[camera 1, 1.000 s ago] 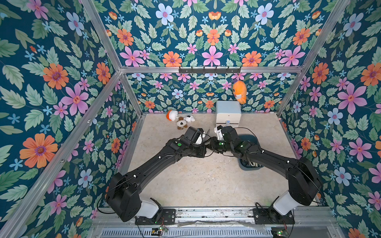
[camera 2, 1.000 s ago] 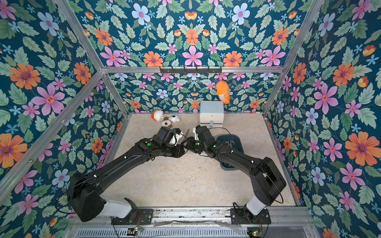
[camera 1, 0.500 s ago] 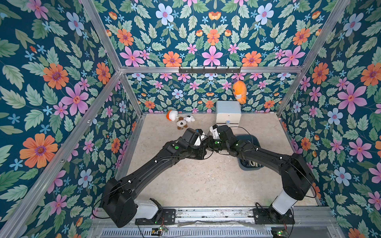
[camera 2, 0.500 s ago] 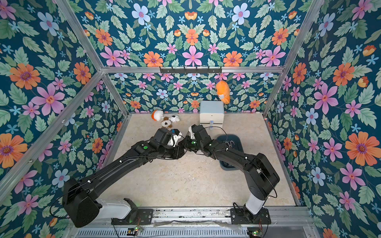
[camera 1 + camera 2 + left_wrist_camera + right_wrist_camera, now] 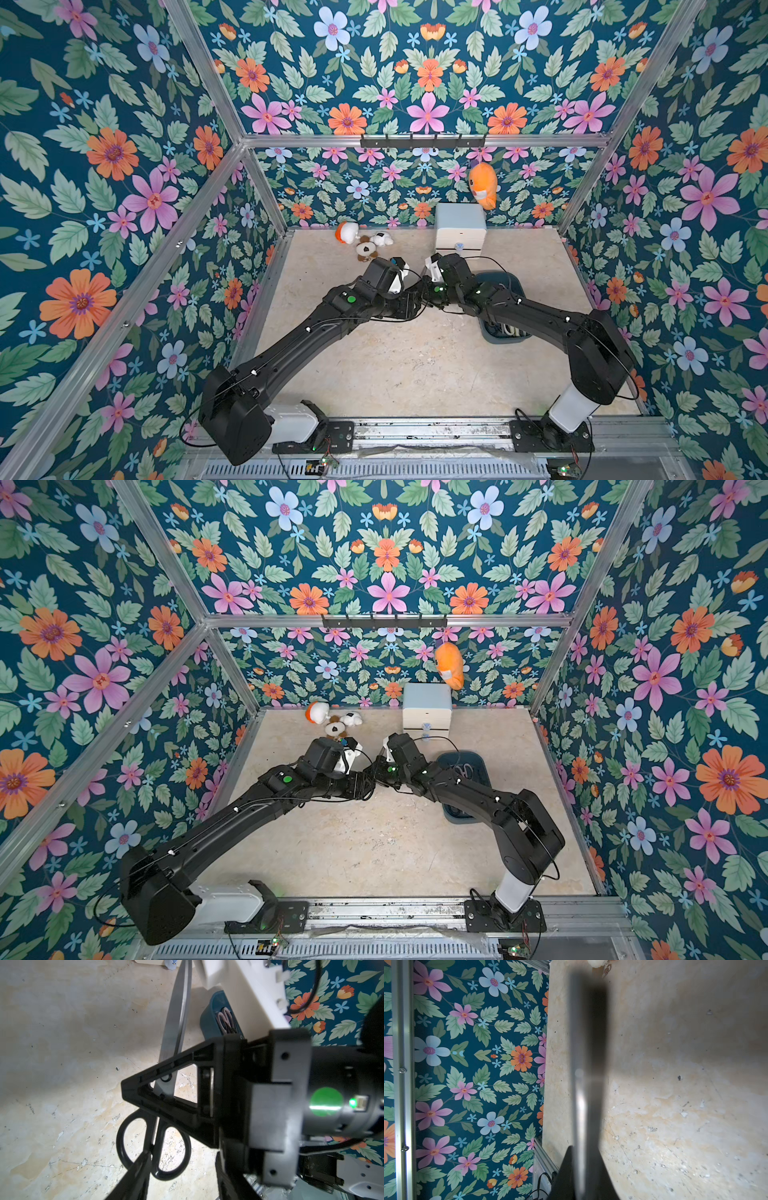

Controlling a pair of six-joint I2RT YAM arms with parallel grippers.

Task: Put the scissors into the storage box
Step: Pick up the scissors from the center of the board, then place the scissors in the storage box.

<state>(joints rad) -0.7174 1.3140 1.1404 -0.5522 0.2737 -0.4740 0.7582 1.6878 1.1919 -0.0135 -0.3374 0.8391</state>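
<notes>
A black-handled pair of scissors (image 5: 154, 1147) hangs above the beige floor, its steel blade (image 5: 178, 1014) running away from the left wrist camera. My right gripper (image 5: 584, 1169) is shut on this pair near the pivot, and its black triangular finger (image 5: 145, 1103) crosses the blade. My left gripper (image 5: 182, 1180) is open, with one finger (image 5: 135, 1174) against the handle loops. In both top views the two grippers meet at mid table (image 5: 419, 293) and hide the scissors. The dark teal storage box (image 5: 509, 284) sits under the right arm with a pinkish pair (image 5: 225, 1019) inside.
A white drawer cabinet (image 5: 460, 226) stands at the back wall beside the box. Small plush toys (image 5: 365, 245) lie at the back left. An orange plush (image 5: 483, 185) hangs from the hook rail (image 5: 422, 141). Floral walls close in three sides.
Both wrists stay joined at mid table, shifted only slightly to the left. The earlier top views are too small to show the jaws.
</notes>
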